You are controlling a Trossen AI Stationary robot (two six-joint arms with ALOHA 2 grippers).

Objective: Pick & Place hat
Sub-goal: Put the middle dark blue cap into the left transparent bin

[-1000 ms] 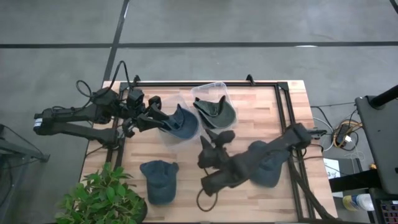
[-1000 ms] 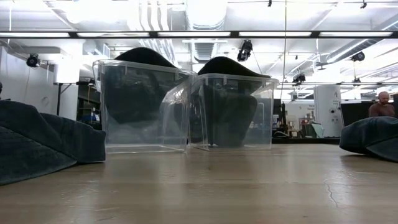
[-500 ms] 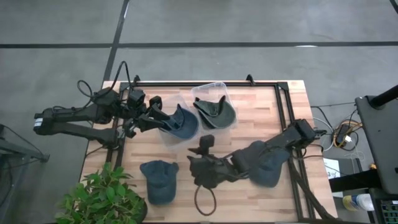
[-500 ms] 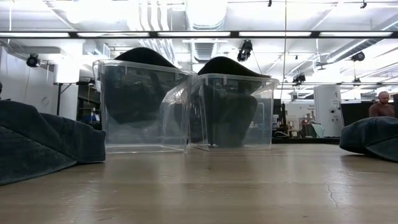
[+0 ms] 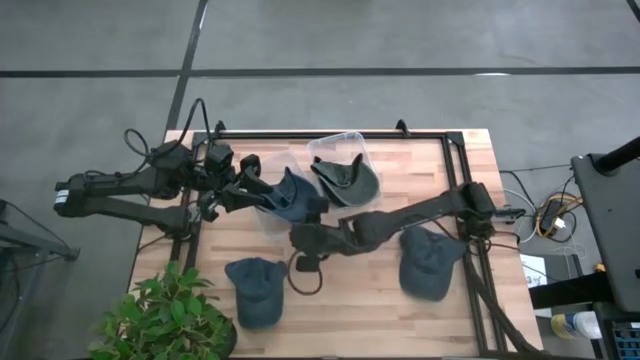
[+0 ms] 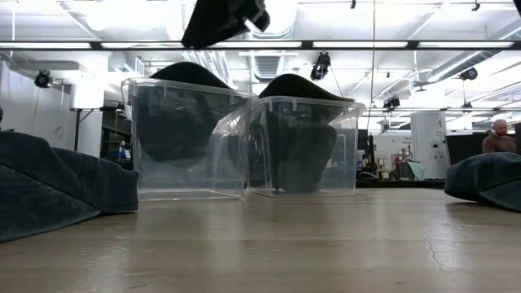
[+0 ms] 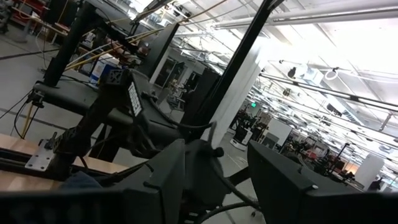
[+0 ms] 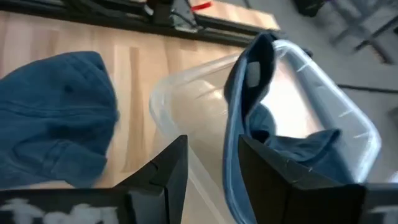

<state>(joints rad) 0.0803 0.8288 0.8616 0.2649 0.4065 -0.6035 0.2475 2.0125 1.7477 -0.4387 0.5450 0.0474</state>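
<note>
Two clear bins stand at the table's far middle. The left bin (image 5: 285, 200) holds a blue hat (image 5: 297, 198) (image 8: 261, 106), whose crown rises above the rim in the low view. The right bin (image 5: 340, 160) holds a dark green hat (image 5: 346, 181). A second blue hat (image 5: 256, 290) (image 8: 56, 137) lies flat near the near-left corner, and a third (image 5: 430, 262) lies at the right. My right gripper (image 5: 298, 240) (image 8: 212, 146) hangs open above the table just in front of the left bin. My left gripper (image 5: 258, 187) (image 7: 214, 162) is part open high above that bin's left side.
A potted plant (image 5: 165, 312) stands at the near-left corner. A black frame rail (image 5: 330, 133) runs along the far edge and down the right side. A black cable loop (image 5: 300, 275) hangs under the right arm. Bare wood lies along the near middle (image 5: 350, 310).
My right arm has swung from the near middle of the table toward the left and far edges, stretching out toward the left bin. It has uncovered the blue hat on the right, and its gripper has come into the top of the low view. The hats have stayed put.
</note>
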